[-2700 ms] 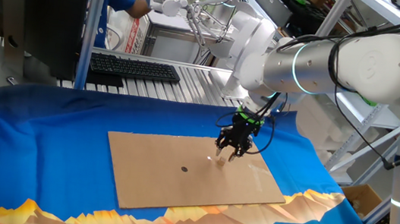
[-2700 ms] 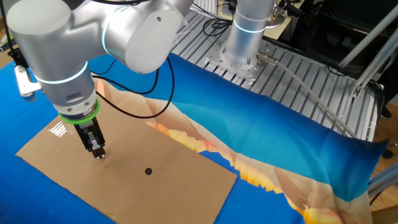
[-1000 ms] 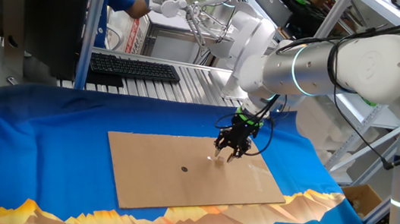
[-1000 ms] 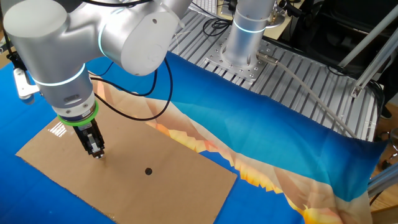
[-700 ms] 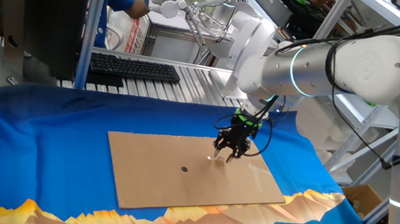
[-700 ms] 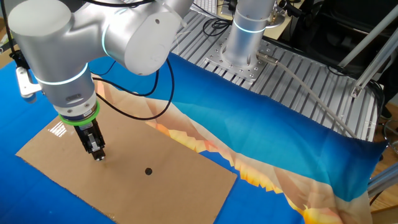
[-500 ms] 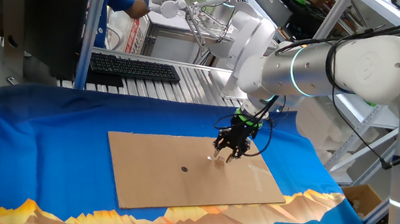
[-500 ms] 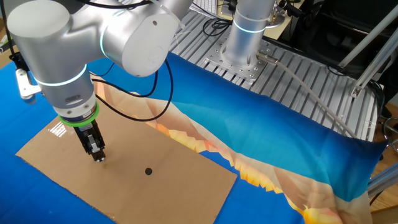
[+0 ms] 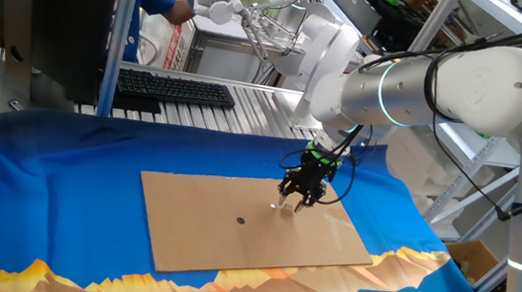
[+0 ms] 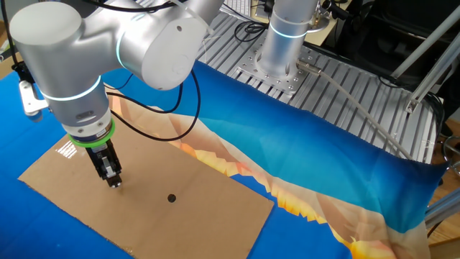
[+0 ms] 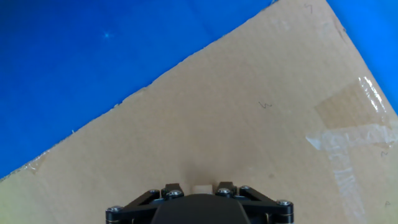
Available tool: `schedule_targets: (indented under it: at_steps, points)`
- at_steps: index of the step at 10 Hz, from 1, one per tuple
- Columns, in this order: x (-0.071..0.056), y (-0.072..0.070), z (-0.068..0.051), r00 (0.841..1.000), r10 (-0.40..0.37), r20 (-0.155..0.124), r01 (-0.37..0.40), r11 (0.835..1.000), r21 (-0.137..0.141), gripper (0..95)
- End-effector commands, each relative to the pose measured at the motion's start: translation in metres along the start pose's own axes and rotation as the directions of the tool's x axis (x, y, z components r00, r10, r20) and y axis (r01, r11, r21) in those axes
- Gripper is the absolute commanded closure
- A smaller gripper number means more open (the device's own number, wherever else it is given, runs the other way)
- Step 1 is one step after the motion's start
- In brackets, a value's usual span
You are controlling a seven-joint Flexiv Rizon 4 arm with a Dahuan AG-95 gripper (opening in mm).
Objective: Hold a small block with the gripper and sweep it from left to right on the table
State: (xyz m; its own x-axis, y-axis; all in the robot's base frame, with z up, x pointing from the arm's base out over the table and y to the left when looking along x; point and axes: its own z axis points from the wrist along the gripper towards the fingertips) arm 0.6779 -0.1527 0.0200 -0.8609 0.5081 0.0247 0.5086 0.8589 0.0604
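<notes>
My gripper (image 9: pixel 292 200), a small black claw with a green ring, points down onto the brown cardboard sheet (image 9: pixel 201 228) on the blue table (image 9: pixel 57 181). It is open around the small block (image 11: pixel 200 188), a tiny pale tan piece seen between the fingers in the hand view. In the other fixed view the gripper (image 10: pixel 113 181) has its tip at the cardboard (image 10: pixel 201 223), left of the small dark dot (image 10: pixel 171 198). In one fixed view the dot (image 9: pixel 240 219) lies left of the gripper.
A slatted metal bench (image 9: pixel 245 114) with a black keyboard (image 9: pixel 173 87) stands behind the table. A white robot hand (image 9: pixel 221 0) hangs at the back. The arm's base (image 10: pixel 286 43) stands on the slatted bench. Clear tape (image 11: pixel 357 146) marks the cardboard.
</notes>
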Motion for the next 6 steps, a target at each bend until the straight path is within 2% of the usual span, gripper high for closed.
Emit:
schedule_targets:
  at_steps: [1, 6]
  points:
    - [0.0001, 0.0002, 0.0004, 1.000, -0.001, -0.002, 0.001, 1.000, -0.002, 76.0]
    - [0.0000, 0.0006, 0.0024, 1.000, 0.002, 0.003, -0.002, 1.000, -0.007, 76.0]
